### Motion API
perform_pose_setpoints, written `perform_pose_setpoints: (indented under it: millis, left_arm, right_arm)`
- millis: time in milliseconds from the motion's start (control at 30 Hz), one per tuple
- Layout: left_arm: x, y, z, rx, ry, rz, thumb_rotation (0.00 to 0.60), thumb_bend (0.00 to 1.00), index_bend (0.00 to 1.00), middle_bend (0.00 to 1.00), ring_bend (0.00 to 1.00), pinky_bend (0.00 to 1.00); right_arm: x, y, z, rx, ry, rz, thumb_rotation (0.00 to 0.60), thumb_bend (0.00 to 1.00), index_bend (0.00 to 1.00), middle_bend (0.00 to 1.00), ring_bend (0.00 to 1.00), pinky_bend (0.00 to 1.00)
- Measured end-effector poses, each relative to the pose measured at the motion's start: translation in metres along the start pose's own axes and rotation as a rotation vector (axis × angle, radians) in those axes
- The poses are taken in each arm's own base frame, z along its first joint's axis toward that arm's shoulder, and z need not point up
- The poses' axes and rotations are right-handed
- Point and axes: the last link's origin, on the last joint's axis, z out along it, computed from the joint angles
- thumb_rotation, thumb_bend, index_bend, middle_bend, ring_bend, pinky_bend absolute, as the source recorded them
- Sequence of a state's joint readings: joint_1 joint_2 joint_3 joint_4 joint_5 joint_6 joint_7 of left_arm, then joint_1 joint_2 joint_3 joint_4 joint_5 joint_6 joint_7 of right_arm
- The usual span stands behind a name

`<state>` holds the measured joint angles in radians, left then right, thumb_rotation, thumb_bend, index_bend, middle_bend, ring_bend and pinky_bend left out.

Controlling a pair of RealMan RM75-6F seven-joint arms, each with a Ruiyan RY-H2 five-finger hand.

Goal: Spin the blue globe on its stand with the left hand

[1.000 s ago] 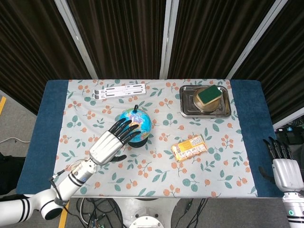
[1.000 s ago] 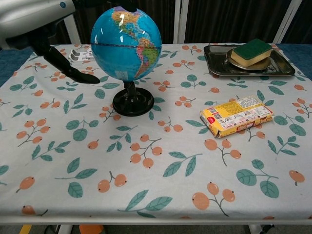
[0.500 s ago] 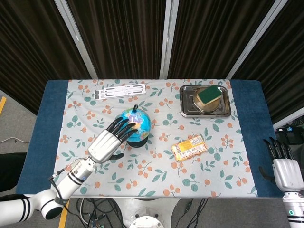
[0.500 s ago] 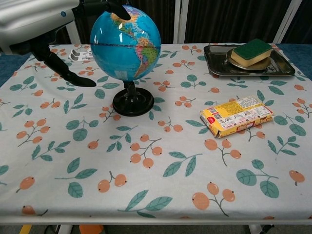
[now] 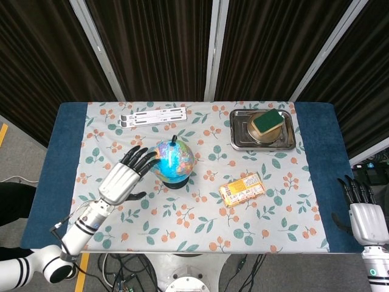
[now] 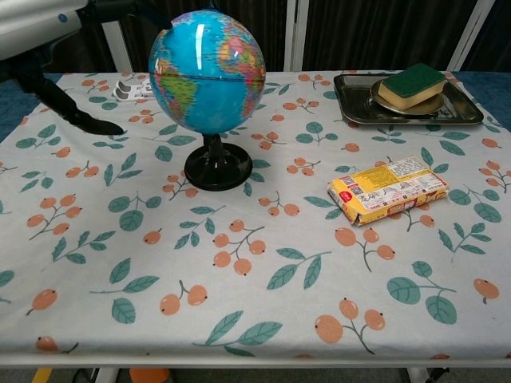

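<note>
Fingers (image 5: 138, 159) of the left hand (image 5: 120, 179) spread beside the blue globe (image 5: 174, 161), upright on its stand (image 6: 218, 168).

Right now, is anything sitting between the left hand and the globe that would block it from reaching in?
Nothing visible does. The left hand sits just to the left of the globe with its fingers spread toward it, and only bare tablecloth lies below that gap. The yellow packet and tray are on the globe's far side.

Left hand (image 5: 120, 177) swept left off globe (image 5: 174, 160); globe rotated.
</note>
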<state>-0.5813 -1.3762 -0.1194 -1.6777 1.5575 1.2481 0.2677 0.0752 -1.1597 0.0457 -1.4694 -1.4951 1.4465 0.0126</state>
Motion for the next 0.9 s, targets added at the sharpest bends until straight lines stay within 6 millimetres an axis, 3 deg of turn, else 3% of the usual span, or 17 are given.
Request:
perform_pose_setpoints:
  millis: [167, 333, 900]
  left_arm:
    - [0.008, -0.016, -0.008, 0.050, 0.032, -0.002, 0.600, 0.04, 0.15, 0.10, 0.06, 0.08]
    - [0.012, -0.018, -0.011, 0.047, 0.050, 0.000, 0.600, 0.04, 0.15, 0.10, 0.06, 0.08]
    - [0.001, 0.029, 0.014, -0.126, 0.029, -0.024, 0.600, 0.04, 0.15, 0.10, 0.06, 0.08]
  right_arm:
    - [0.000, -0.001, 0.000, 0.002, 0.000, -0.003, 0.600, 0.22, 0.00, 0.00, 0.00, 0.00]
    - [-0.001, -0.003, 0.000, 0.007, -0.003, -0.004, 0.600, 0.22, 0.00, 0.00, 0.00, 0.00]
    - [-0.003, 0.002, 0.000, -0.007, -0.015, 0.005, 0.600, 0.22, 0.00, 0.00, 0.00, 0.00]
